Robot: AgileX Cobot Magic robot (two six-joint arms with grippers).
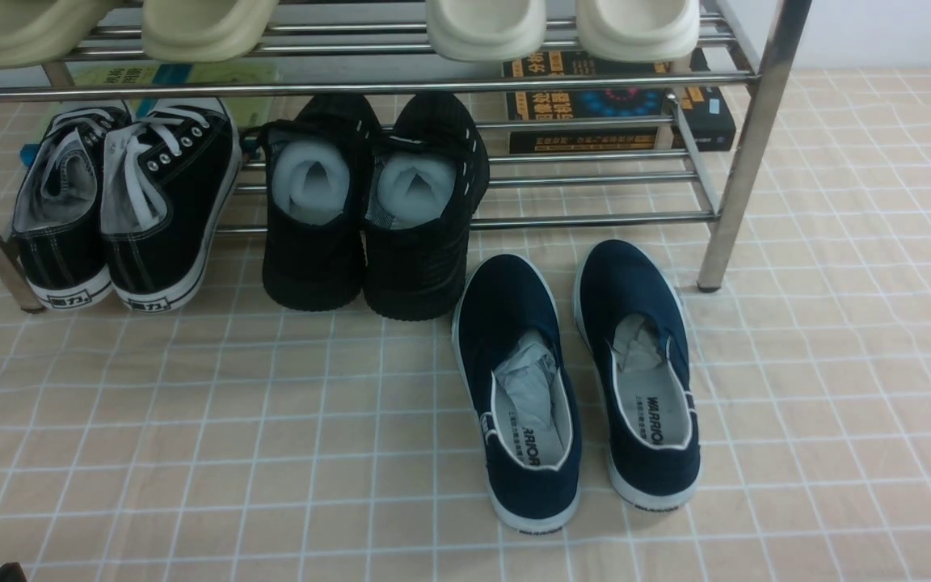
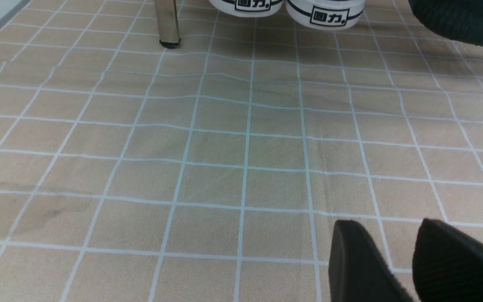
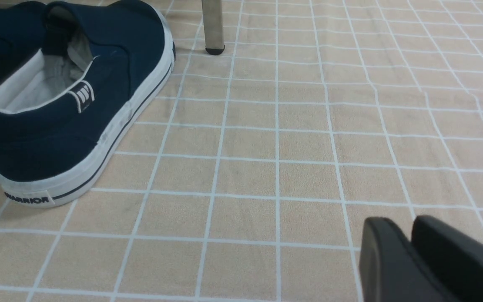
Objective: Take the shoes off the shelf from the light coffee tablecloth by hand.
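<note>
Two arms: neither gripper holds anything.
Tablecloth: the light coffee tablecloth (image 1: 191,453) covers the whole surface, a white grid on beige, slightly creased.
Shelf: the shelf (image 1: 744,162) stands on the cloth at the far side, chrome rungs and upright legs; cream slippers (image 1: 482,28) sit on its top tier.
Books: a dark book (image 1: 619,105) lies behind the lower rungs, on the right.
Other pairs: black lace-up sneakers (image 1: 122,202) at far left and all-black shoes (image 1: 372,202) beside them, both on the lower rung with heels out toward the camera.
Shoes: the shoes (image 1: 579,380), navy slip-ons, lie flat on the cloth side by side, off the rack, just in front of its right half, toes toward it.
Left gripper: left gripper (image 2: 396,260) is low over bare cloth, fingers clearly apart, empty.
Right gripper: right gripper (image 3: 411,251) is near the cloth, well to the side of the right shoe; its fingers look nearly together with only a narrow gap, empty.
</note>
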